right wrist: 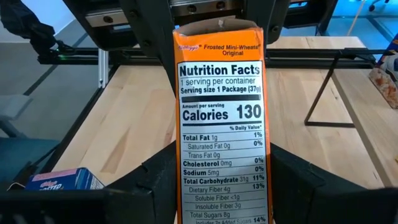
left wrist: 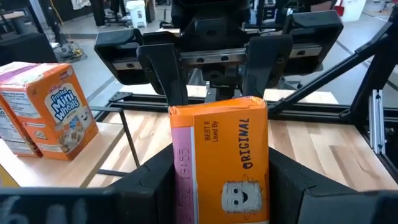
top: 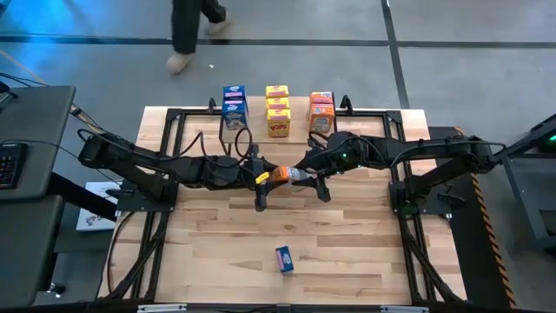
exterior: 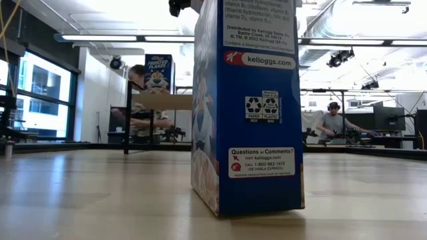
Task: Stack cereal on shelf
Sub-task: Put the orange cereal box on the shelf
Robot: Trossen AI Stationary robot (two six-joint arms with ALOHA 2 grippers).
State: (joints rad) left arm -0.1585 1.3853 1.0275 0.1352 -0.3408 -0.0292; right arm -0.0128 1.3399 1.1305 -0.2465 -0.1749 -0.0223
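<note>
Shelf (top: pixel 295 111) at far edge: stacked boxes fill top in three columns, blue (top: pixel 234 106), yellow (top: pixel 277 109), orange (top: pixel 321 111). Both grippers meet mid-table on orange box (top: pixel 280 175), blocking centre. Near half open except lone blue box (top: pixel 284 258).

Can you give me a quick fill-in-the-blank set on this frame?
1. Both grippers, left gripper and right gripper, are closed on one ____ cereal box.
2. The lone box on the table near its front edge is ____.
3. On the shelf, the middle stack is ____.

Missing words: orange; blue; yellow
</note>
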